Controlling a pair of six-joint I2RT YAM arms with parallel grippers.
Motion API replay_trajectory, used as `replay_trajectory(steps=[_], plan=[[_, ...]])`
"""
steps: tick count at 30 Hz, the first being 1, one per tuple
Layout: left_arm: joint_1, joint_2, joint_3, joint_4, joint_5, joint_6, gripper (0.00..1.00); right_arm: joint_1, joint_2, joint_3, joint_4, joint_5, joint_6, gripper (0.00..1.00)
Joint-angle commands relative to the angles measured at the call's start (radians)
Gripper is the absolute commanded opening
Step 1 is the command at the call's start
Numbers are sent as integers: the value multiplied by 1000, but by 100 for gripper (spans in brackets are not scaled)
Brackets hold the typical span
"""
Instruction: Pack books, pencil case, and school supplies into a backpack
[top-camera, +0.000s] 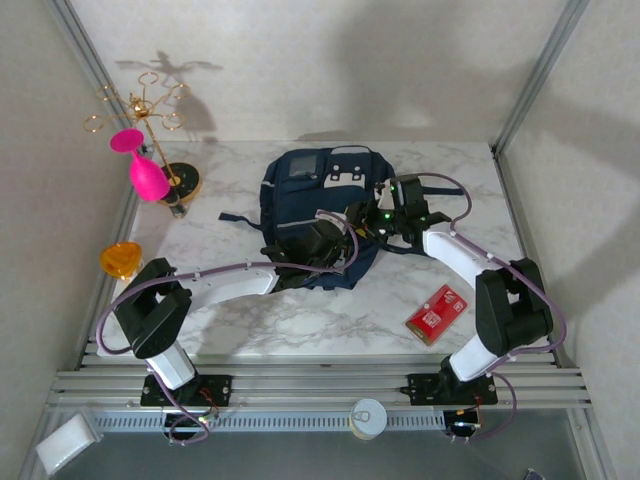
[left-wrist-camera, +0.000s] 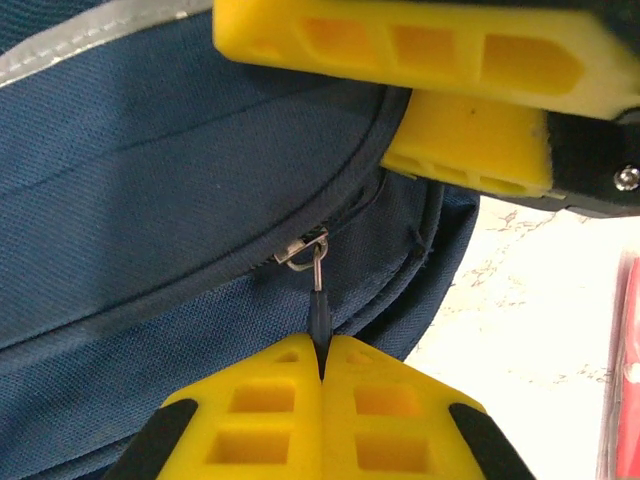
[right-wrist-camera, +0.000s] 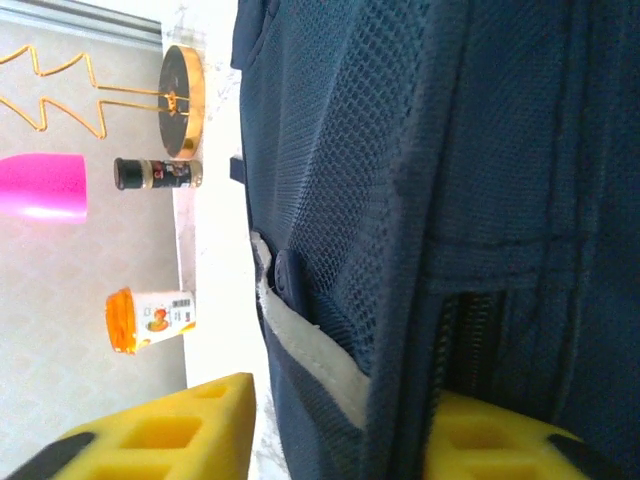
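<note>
The navy backpack (top-camera: 305, 195) lies flat in the middle of the marble table. My left gripper (top-camera: 330, 243) is at its near edge, shut on the dark zipper pull (left-wrist-camera: 319, 305) of a closed zip. My right gripper (top-camera: 388, 208) is at the backpack's right side. Its yellow fingers (right-wrist-camera: 170, 430) stand apart, with the backpack's side fabric (right-wrist-camera: 400, 250) between them and a thin gap at the left finger. The red flat pack of school supplies (top-camera: 437, 313) lies on the table near the right arm. The books and the pencil case are out of view.
A white tub with an orange lid (top-camera: 120, 260) sits at the table's left edge. A pink goblet (top-camera: 146, 175), a gold wire stand (top-camera: 150, 115) and a small dark jar (right-wrist-camera: 158, 173) stand at the back left. Metal frame posts border the table.
</note>
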Motion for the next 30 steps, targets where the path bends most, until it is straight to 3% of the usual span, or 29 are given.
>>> replay_trajectory(steps=[1, 4, 6, 12, 15, 18, 22, 25, 30], plan=[[-5, 19, 14, -22, -29, -10, 0, 19, 9, 42, 28, 39, 10, 28], [4, 7, 1, -51, -61, -31, 0, 1, -19, 46, -25, 88, -29, 8], [8, -22, -35, -48, -73, -34, 0, -29, -34, 40, -29, 62, -43, 0], [76, -121, -171, -87, -134, -5, 0, -166, -68, 80, -109, -55, -143, 0], [158, -138, -197, -89, -86, 31, 0, -212, -57, 122, -171, -106, -185, 0], [174, -155, -201, -44, -51, 68, 0, -209, -63, 119, -171, -45, -164, 0], [169, -167, -223, 81, 91, 70, 0, -146, -86, 67, -98, -16, -80, 27], [158, -148, -210, 111, 115, 59, 0, -56, -98, 44, -74, 79, -9, 45], [152, -123, -193, 127, 116, 57, 0, 90, -114, -78, 102, 253, 229, 58]])
